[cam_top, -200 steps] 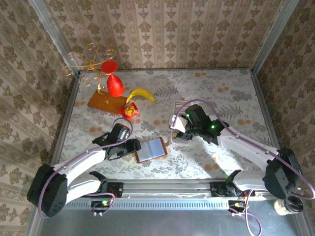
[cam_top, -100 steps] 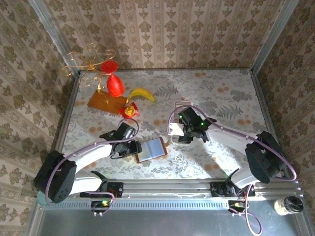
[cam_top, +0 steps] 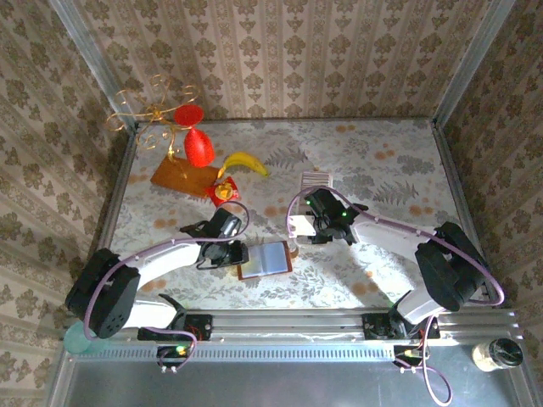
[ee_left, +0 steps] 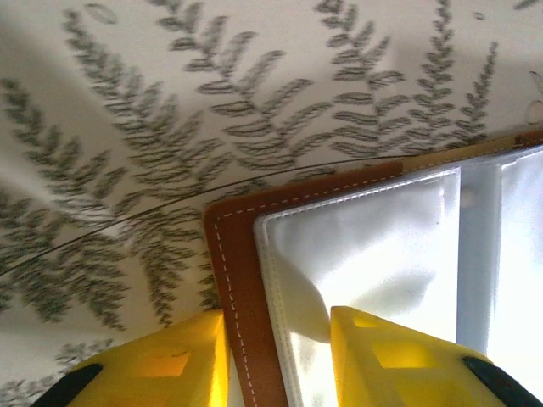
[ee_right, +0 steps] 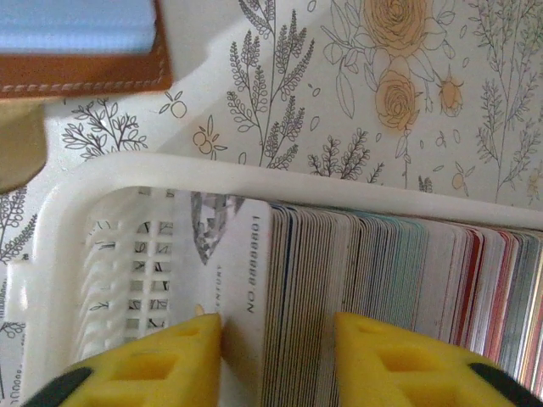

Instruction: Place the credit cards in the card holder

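Observation:
The card holder lies open on the table, brown leather outside with pale clear pockets inside. My left gripper is at its left edge. In the left wrist view the stitched brown edge runs between the two yellow fingers of that gripper, which stand apart. The credit cards stand packed on edge in a white basket. My right gripper is over the stack's front end, jaws apart. One finger sits by the front card and several card edges lie between the jaws. From above, this gripper sits over the basket.
At the back left are a banana, an orange-brown board with a red cone, a gold wire stand and a small red square. Patterned walls and metal posts enclose the table.
My left gripper moved right to the holder's edge and its jaws narrowed; the holder shifted slightly right. My right gripper turned and lowered over the basket, and its jaws narrowed over the front cards.

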Controlling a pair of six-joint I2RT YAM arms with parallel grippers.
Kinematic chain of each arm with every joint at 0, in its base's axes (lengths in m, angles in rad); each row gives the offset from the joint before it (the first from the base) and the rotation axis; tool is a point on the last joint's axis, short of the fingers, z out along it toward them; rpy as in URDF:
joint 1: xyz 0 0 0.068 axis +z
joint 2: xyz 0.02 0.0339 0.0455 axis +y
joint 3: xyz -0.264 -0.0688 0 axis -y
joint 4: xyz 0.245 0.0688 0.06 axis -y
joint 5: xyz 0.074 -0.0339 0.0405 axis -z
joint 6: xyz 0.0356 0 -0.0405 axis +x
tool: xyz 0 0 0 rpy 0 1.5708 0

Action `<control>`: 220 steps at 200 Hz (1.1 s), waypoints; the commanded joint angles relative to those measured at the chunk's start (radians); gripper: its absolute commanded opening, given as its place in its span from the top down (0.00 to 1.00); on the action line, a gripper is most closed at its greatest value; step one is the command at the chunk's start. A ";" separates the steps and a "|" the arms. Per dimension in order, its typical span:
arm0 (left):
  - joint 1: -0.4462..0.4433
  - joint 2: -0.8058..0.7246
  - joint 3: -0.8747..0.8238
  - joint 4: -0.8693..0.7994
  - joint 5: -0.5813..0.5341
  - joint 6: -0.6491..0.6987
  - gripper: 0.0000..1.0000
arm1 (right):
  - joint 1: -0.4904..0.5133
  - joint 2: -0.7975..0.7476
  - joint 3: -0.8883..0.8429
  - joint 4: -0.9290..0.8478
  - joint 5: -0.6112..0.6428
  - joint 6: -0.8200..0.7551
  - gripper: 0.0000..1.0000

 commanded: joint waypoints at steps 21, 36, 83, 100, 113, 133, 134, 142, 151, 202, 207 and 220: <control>-0.020 0.010 -0.061 -0.061 0.002 0.042 0.67 | 0.008 -0.038 0.012 -0.012 0.047 -0.027 0.73; -0.020 -0.009 -0.068 -0.068 0.003 0.042 0.67 | 0.014 -0.046 0.014 -0.030 0.041 -0.024 0.75; -0.020 -0.072 -0.091 -0.085 0.010 0.046 0.67 | 0.019 -0.079 0.012 -0.062 0.033 -0.009 0.79; -0.024 -0.081 -0.099 -0.079 0.021 0.050 0.67 | 0.019 -0.096 0.006 -0.060 0.031 0.001 0.79; -0.034 -0.078 -0.103 -0.067 0.037 0.054 0.67 | 0.019 -0.106 0.003 -0.064 0.026 0.008 0.80; -0.056 -0.069 -0.103 -0.054 0.045 0.058 0.67 | 0.019 -0.114 -0.004 -0.068 0.023 0.015 0.83; -0.058 -0.068 -0.103 -0.053 0.046 0.058 0.67 | 0.019 -0.115 -0.004 -0.068 0.021 0.016 0.83; -0.066 -0.065 -0.102 -0.050 0.048 0.058 0.67 | 0.019 -0.117 -0.005 -0.071 0.020 0.018 0.83; -0.077 -0.061 -0.101 -0.049 0.045 0.054 0.67 | 0.018 -0.121 -0.005 -0.074 0.017 0.020 0.83; -0.116 -0.065 -0.108 -0.041 0.056 0.030 0.67 | 0.018 -0.186 -0.001 -0.137 -0.055 0.067 0.93; -0.119 -0.067 -0.107 -0.041 0.060 0.025 0.67 | 0.019 -0.197 0.002 -0.152 -0.070 0.078 0.96; -0.131 -0.073 -0.110 -0.041 0.064 0.013 0.67 | 0.020 -0.228 0.004 -0.184 -0.117 0.119 1.00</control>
